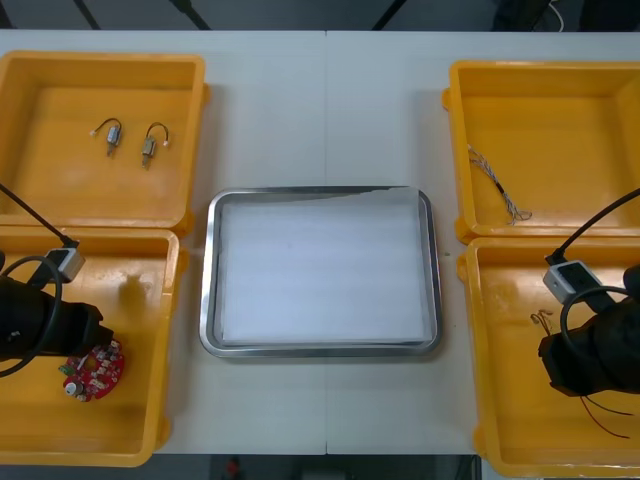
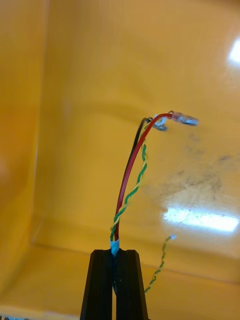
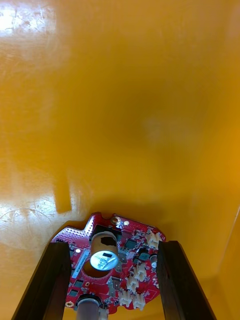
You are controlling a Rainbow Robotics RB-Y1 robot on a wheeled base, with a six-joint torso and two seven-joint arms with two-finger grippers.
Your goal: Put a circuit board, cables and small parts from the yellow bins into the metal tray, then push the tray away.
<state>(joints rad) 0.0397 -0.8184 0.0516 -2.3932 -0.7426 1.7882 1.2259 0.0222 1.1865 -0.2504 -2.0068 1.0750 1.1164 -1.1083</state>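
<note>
- Straddling the red circuit board (image 3: 136,249) in the near-left yellow bin (image 1: 145,300), our left tool (image 3: 114,247) stands apart.
- We see our right tool (image 2: 116,255) clamped on a cable bundle (image 2: 131,170) in the near-right bin (image 1: 505,330).

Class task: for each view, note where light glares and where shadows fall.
Front view: the metal tray rim gleams. Right wrist view: white glare patches on the near right yellow bin floor, behind the cables held by the right gripper. Left wrist view: glare on the near left yellow bin, shadow edging the circuit board inside the open left gripper.
</note>
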